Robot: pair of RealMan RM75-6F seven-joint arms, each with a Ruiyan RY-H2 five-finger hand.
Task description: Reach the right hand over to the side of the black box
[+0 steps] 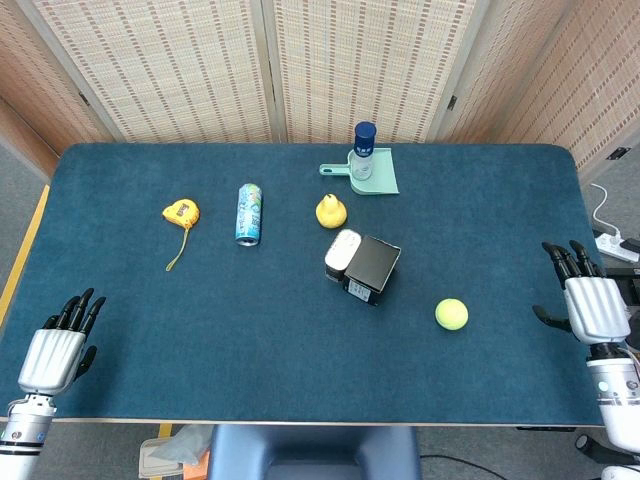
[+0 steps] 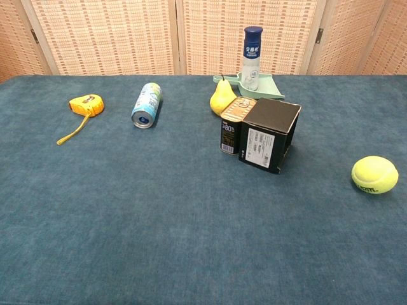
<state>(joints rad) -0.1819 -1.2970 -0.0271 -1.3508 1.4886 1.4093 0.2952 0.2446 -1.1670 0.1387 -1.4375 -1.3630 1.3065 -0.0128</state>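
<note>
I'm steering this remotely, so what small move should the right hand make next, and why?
Probably swing the right hand inward toward the black box. The hand sits open at the table's right edge, far from the box, with the tennis ball lying between them, so pass behind the ball.

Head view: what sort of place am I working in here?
Probably an indoor test or lab setup: a table covered in blue felt, woven folding screens closing it off, and a power strip on the floor at the right.
</note>
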